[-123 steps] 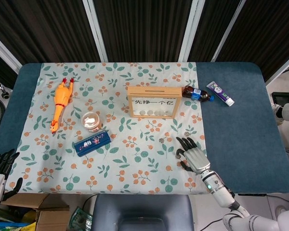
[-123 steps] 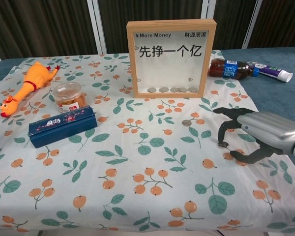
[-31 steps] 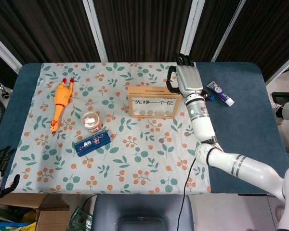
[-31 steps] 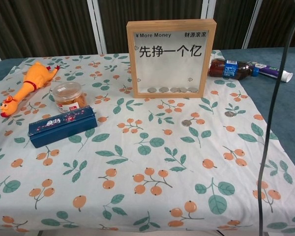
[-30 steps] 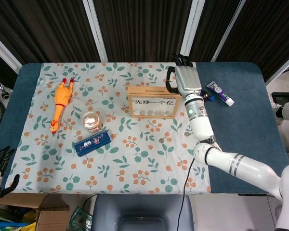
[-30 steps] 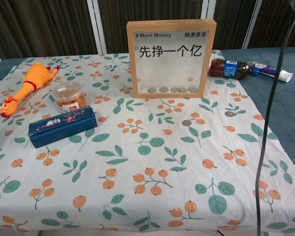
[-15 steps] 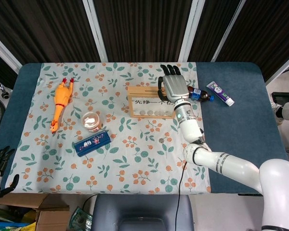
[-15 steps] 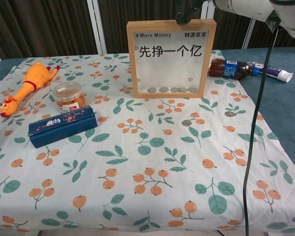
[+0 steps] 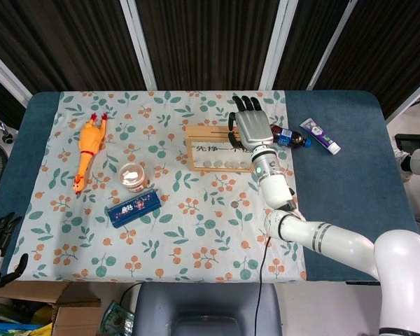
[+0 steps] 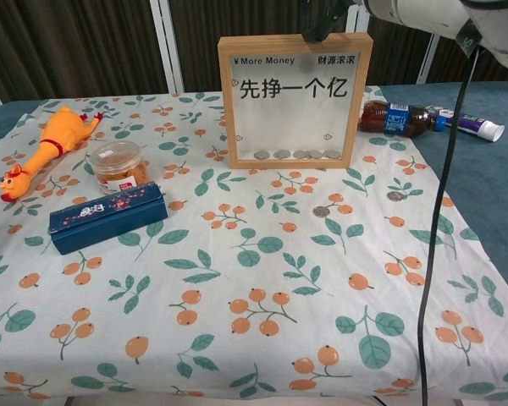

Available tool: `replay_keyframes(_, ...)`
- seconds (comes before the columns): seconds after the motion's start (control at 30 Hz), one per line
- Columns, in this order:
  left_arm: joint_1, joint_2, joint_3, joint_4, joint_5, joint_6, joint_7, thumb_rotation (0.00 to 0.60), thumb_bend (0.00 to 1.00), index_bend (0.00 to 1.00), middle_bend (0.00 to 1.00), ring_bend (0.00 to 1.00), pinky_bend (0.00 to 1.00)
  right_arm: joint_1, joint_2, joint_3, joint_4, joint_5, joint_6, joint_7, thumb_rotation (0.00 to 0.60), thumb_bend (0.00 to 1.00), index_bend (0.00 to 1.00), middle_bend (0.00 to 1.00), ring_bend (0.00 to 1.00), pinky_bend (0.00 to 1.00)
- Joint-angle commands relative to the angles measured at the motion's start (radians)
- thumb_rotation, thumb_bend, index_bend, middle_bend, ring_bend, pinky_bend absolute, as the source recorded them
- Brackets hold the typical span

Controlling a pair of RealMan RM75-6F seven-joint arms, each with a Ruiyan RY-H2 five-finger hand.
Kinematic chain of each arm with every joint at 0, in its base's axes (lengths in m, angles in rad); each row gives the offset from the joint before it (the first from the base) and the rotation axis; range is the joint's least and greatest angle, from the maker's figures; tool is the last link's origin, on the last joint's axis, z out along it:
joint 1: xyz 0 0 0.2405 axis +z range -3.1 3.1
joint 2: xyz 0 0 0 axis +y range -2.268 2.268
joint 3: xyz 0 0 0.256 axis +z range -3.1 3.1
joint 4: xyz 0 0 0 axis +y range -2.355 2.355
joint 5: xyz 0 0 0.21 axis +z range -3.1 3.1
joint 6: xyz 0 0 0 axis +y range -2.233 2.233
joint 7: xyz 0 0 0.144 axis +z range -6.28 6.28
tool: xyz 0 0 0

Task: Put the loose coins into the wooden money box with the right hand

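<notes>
Right hand raised over the top edge of the wooden money box, fingers forward; whether a coin is pinched, cannot tell. Probably the drop step: lining up with the slot, then letting go. Two loose coins lying on the cloth in front of the box, several already inside. Left hand idle, fingers apart, at the near left corner. Blue surface under a floral cloth; dark curtains behind.
</notes>
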Motion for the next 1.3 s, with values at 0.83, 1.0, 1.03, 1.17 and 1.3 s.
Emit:
replay_keyframes(0.83,-0.002,-0.006,0.003,-0.004,0.012,0.006,0.021,0.600,0.44,0.00,0.00,0.00,0.00,-0.537,0.301,-0.334,-0.596,-0.820,0.485,0.489,0.600,0.54,0.45,0.17,0.00,0.00)
replay_keyframes(1.0,-0.005,-0.006,0.005,-0.005,0.013,-0.001,0.024,0.600,0.45,0.00,0.00,0.00,0.00,-0.608,0.198,-0.415,-0.424,-0.897,0.486,0.549,0.600,0.54,0.46,0.17,0.00,0.00)
replay_keyframes(1.03,-0.005,-0.006,0.004,-0.004,0.012,-0.001,0.023,0.600,0.45,0.00,0.00,0.00,0.00,-0.611,0.163,-0.422,-0.376,-0.897,0.466,0.554,0.600,0.54,0.46,0.17,0.00,0.00)
replay_keyframes(1.17,-0.003,-0.004,0.002,-0.004,0.010,0.004,0.016,0.600,0.45,0.00,0.00,0.00,0.00,-0.611,0.032,-0.431,-0.194,-0.896,0.408,0.518,0.600,0.54,0.45,0.16,0.00,0.00)
replay_keyframes(1.3,0.000,-0.001,0.003,-0.001,0.009,0.009,0.004,0.600,0.45,0.00,0.00,0.00,0.00,-0.604,-0.091,-0.427,-0.036,-0.900,0.351,0.532,0.600,0.54,0.48,0.16,0.00,0.00)
